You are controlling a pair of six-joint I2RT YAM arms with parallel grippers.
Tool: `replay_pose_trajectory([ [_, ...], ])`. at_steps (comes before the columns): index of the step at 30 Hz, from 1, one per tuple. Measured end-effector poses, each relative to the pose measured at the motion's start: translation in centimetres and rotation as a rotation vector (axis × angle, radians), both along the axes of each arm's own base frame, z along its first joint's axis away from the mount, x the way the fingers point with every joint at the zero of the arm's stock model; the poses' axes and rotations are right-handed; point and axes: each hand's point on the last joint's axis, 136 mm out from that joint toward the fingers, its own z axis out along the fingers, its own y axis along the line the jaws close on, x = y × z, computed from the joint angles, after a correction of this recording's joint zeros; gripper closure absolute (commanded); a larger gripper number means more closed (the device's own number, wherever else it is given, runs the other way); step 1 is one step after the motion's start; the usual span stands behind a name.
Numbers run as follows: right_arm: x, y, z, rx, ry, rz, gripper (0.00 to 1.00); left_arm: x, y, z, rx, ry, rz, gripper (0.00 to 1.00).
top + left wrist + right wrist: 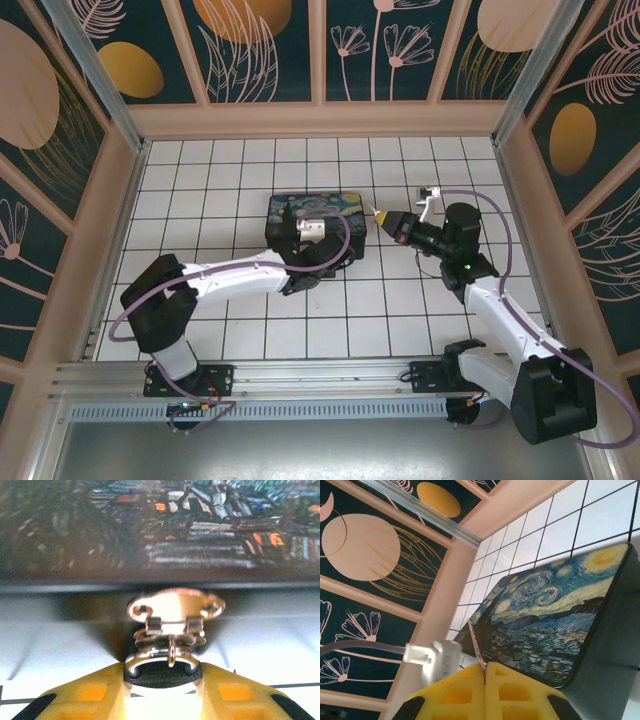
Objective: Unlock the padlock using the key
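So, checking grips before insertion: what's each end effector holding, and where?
Right end effector pinches the key by one end, shaft protruding; left end effector grips the padlock by its body.

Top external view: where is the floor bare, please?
Free: far strip between the dark starry-night-lidded box and back wall; tiles between box and left wall; near tiles between left arm and right arm. Crowded: the box front, where the left gripper clamps the small silvery padlock, and its right side, where the right gripper holds the slim metal key.
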Motion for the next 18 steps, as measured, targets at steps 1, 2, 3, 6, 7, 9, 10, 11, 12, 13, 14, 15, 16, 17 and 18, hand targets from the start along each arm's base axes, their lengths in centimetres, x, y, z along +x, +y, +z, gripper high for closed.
replay_pose_trajectory([
  [1, 0.1, -0.1, 0.3, -0.004, -0.004, -0.003, 1.0, -0.1, -0.1, 0.9, -0.007, 0.002, -0.004, 0.66],
  [2, 0.2, -0.2, 0.6, -0.007, -0.007, -0.006, 1.0, -0.1, -0.1, 1.7, -0.011, 0.004, -0.007, 0.66],
  [3, 0.4, -0.3, 0.9, -0.009, -0.01, -0.009, 1.0, -0.1, -0.2, 2.6, -0.016, 0.005, -0.01, 0.66],
  [6, 0.7, -0.6, 2.0, -0.019, -0.025, -0.017, 1.0, -0.2, -0.6, 4.8, -0.026, 0.016, -0.018, 0.65],
  [7, 0.9, -0.7, 2.4, -0.022, -0.03, -0.021, 1.0, -0.3, -0.7, 5.5, -0.029, 0.02, -0.021, 0.65],
  [9, 1.0, -0.9, 3.1, -0.023, -0.036, -0.026, 1.0, -0.4, -0.8, 6.8, -0.031, 0.029, -0.026, 0.65],
  [10, 1.1, -1.0, 3.4, -0.025, -0.039, -0.028, 1.0, -0.4, -0.9, 7.5, -0.032, 0.033, -0.028, 0.64],
  [11, 1.2, -1.0, 3.6, -0.025, -0.041, -0.03, 1.0, -0.4, -1.1, 8.2, -0.037, 0.033, -0.03, 0.64],
  [12, 1.2, -1.0, 3.8, -0.027, -0.044, -0.03, 1.0, -0.3, -1.3, 8.7, -0.041, 0.034, -0.032, 0.64],
  [13, 1.2, -1.1, 4.0, -0.028, -0.045, -0.03, 1.0, -0.3, -1.4, 9.2, -0.043, 0.035, -0.035, 0.64],
  [14, 1.2, -1.1, 4.0, -0.03, -0.042, -0.029, 1.0, -0.2, -1.6, 9.5, -0.042, 0.036, -0.037, 0.64],
  [15, 1.2, -1.1, 3.9, -0.031, -0.037, -0.029, 1.0, -0.2, -1.7, 9.7, -0.04, 0.04, -0.038, 0.64],
  [16, 1.1, -1.1, 3.8, -0.034, -0.03, -0.029, 1.0, -0.2, -1.8, 9.7, -0.034, 0.047, -0.04, 0.63],
  [17, 1.1, -1.2, 3.7, -0.036, -0.024, -0.03, 1.0, -0.1, -2.0, 9.7, -0.027, 0.053, -0.041, 0.63],
  [18, 1.2, -1.3, 3.6, -0.037, -0.018, -0.033, 1.0, 0.0, -2.2, 9.6, -0.02, 0.058, -0.043, 0.62],
])
